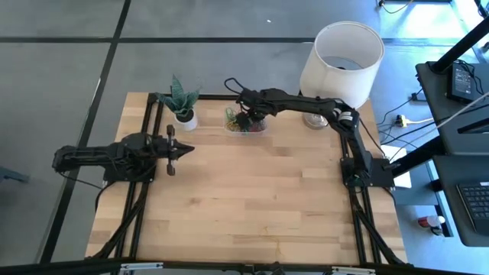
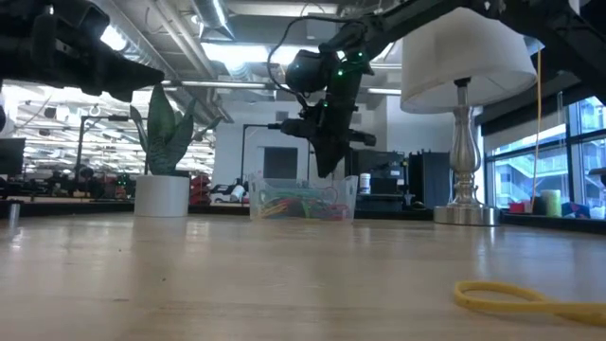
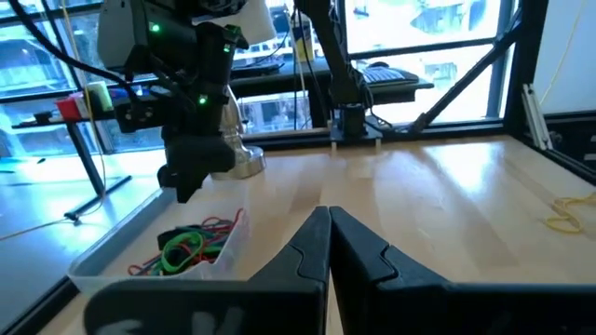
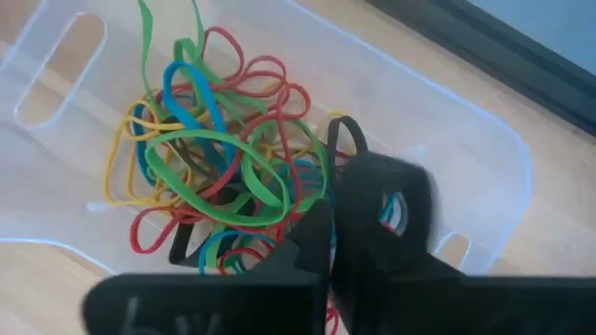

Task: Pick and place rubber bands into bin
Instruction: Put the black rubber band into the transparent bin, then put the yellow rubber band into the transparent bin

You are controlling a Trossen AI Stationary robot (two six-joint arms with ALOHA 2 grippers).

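The bin (image 4: 466, 140), a clear shallow tray, stands at the table's far edge (image 1: 246, 128) and holds a heap of green, red, yellow and blue rubber bands (image 4: 214, 158). My right gripper (image 4: 331, 223) hovers just above the bin (image 2: 327, 170), fingers nearly together, with a black rubber band between them. One yellow rubber band (image 2: 511, 296) lies flat on the table near its front right. My left gripper (image 1: 186, 149) is shut and holds nothing; it points level across the table at the left side. My right gripper pinches a black rubber band between its two fingertips. The band's free loop (image 4: 343, 126) sticks out past the tips, over the heap in the bin. The fingers come from above, slanting steeply down. I cannot tell whether the loop touches the heap.
A small white plant pot (image 1: 185, 118) stands left of the bin, and a lamp (image 1: 340, 57) with a white shade stands to its right, its base (image 2: 464, 213) on the table. The wooden tabletop (image 1: 252, 198) spreads toward the near edge.
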